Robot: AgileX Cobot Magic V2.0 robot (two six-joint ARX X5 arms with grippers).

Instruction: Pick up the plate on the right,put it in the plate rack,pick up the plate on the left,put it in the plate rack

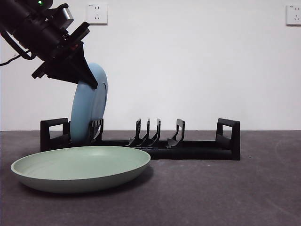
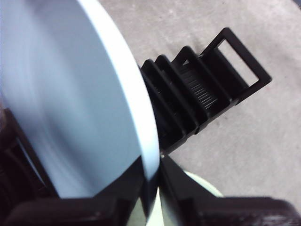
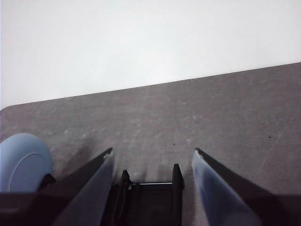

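A pale blue plate (image 1: 89,110) stands on edge at the left end of the black plate rack (image 1: 188,149), tilted slightly, its lower edge down among the prongs. My left gripper (image 1: 91,84) comes in from the upper left and is shut on the plate's top rim. In the left wrist view the jaws (image 2: 150,183) pinch the blue plate's (image 2: 70,103) rim, with the rack (image 2: 202,89) beyond it. A green plate (image 1: 80,167) lies flat on the table in front of the rack. My right gripper (image 3: 153,151) hangs open and holds nothing, above one end of the rack (image 3: 148,197).
The table is dark grey against a white wall with power sockets (image 1: 97,13). Several free divider prongs (image 1: 148,132) stand in the middle of the rack. The blue plate (image 3: 23,160) shows at the edge of the right wrist view.
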